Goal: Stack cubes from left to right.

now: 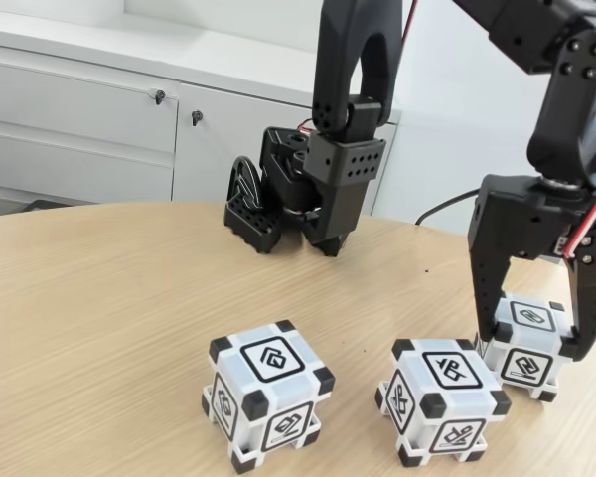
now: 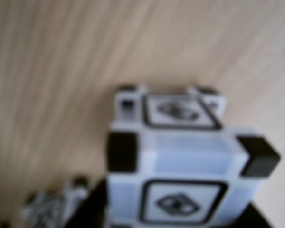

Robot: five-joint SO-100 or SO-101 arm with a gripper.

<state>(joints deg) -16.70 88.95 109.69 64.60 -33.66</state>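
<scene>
Three white cubes with black corners stand in a row on the wooden table in the fixed view: a left cube, a middle cube and a right cube slightly farther back. My gripper comes down from the upper right and straddles the right cube, one black finger against each side, and the cube rests on the table. In the wrist view that cube appears blurred and very close, with dark fingers at the bottom corners.
The arm's black base stands at the back middle of the table. White cabinets line the wall behind. The table's far left is bare wood, and the middle cube sits close to the gripper's left finger.
</scene>
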